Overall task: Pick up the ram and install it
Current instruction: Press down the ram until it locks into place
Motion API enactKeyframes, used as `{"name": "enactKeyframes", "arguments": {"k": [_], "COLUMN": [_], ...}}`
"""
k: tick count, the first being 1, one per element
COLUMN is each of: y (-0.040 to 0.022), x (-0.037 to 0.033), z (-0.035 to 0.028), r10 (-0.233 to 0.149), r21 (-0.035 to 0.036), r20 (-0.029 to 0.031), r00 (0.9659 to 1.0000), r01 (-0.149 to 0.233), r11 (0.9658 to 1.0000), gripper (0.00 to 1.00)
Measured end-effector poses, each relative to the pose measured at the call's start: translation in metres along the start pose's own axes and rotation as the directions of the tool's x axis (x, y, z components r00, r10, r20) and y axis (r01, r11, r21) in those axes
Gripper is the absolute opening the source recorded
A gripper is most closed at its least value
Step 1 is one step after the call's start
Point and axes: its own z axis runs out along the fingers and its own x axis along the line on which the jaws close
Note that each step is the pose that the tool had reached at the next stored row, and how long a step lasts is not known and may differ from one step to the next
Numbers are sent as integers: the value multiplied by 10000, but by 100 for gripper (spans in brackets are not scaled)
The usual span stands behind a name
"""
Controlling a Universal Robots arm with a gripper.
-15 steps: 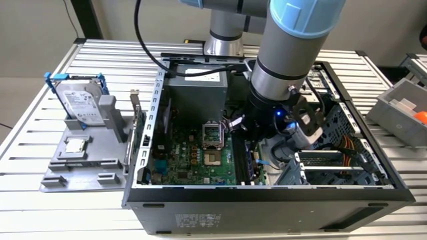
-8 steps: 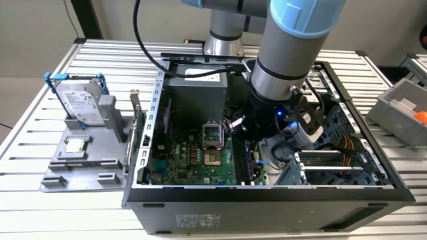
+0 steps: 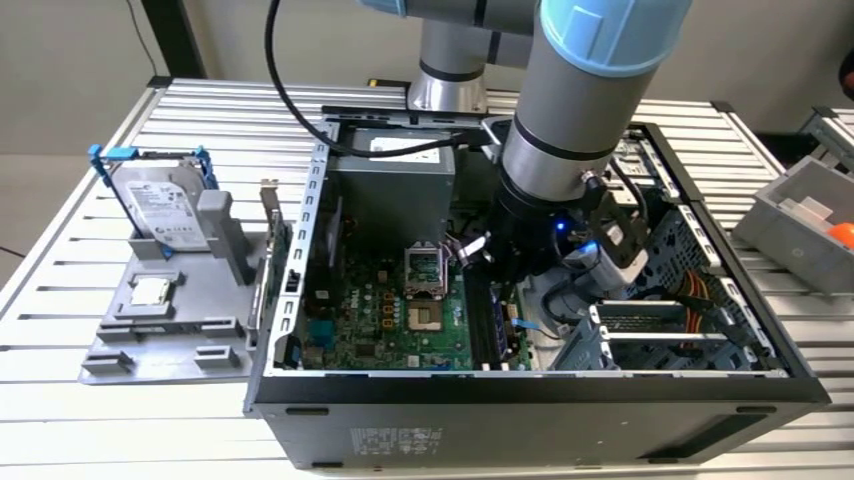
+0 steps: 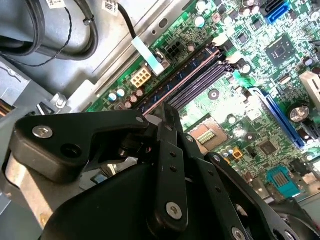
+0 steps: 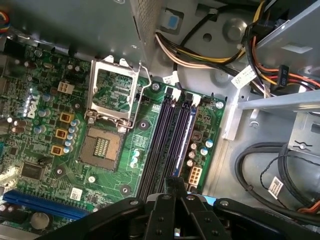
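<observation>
End effector (image 5: pixel 167 200) fingers closed narrow on ram (image 5: pixel 172 184), edge-down right over the black slots (image 5: pixel 167 135) beside the open CPU socket (image 5: pixel 102 147), inside case (image 3: pixel 534 390).

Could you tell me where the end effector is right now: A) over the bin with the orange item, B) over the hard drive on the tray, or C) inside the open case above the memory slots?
C: the end effector sits inside the case, just above the slots.
</observation>
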Motion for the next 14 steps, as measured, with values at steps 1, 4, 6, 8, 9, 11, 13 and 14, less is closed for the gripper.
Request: {"name": "enactKeyframes", "arguments": {"k": [1, 4, 6, 8, 9, 11, 13, 14], "y": [0, 0, 0, 0, 0, 0, 0, 0], "x": [0, 0, 1, 1, 1, 1, 2, 1], "z": [0, 0, 0, 0, 0, 0, 0, 0], "r10": [-41, -172, -255, -351, -402, -507, -607, -661], "r21": [0, -1, -2, -3, -3, -4, -4, -6], "r20": [-1, -5, -7, -9, -11, -14, -17, -17], "r00": [10000, 9999, 9997, 9994, 9992, 9987, 9982, 9978], "r01": [41, 172, 255, 351, 402, 507, 607, 661], "r11": [10000, 9999, 9997, 9994, 9992, 9987, 9982, 9978], "gripper": [0, 0, 0, 0, 0, 0, 0, 0]}}
